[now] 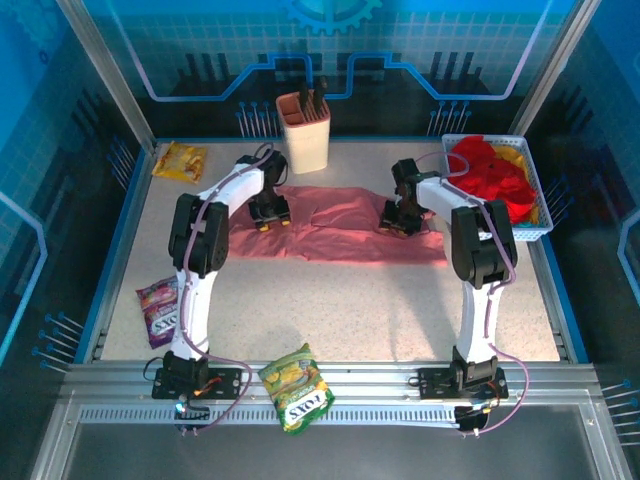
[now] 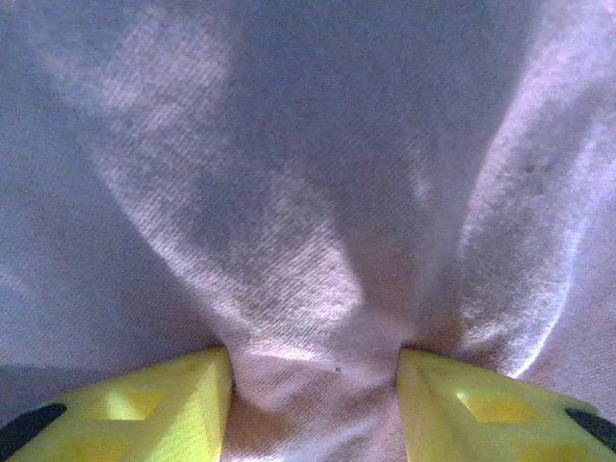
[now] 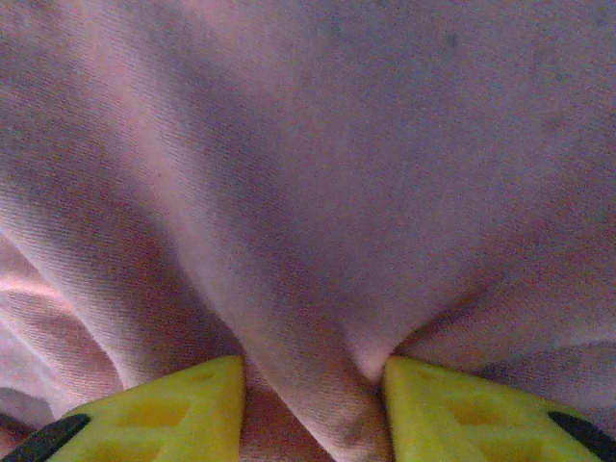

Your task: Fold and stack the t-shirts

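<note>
The dusty-pink t-shirt point(image 1: 340, 228) lies spread across the back half of the table. My left gripper point(image 1: 270, 218) presses down on its left part, and my right gripper point(image 1: 398, 224) on its right part. In the left wrist view, pink cloth point(image 2: 318, 289) is gathered into a bunch between the yellow fingers point(image 2: 164, 404) of the gripper point(image 2: 316, 385), with creases fanning away. The right wrist view has a fold of the same shirt point(image 3: 318, 289) lying loose between the gripper's point(image 3: 313, 399) yellow fingers point(image 3: 462, 409). Red and yellow t-shirts point(image 1: 490, 172) are heaped in a basket at the back right.
The light blue mesh basket point(image 1: 520, 234) stands at the table's right edge. A beige holder with dark handles point(image 1: 303, 135) stands at the back centre, just behind the shirt. Snack packets lie at the back left point(image 1: 180, 160), the left edge point(image 1: 160, 305) and the front rail point(image 1: 295, 385).
</note>
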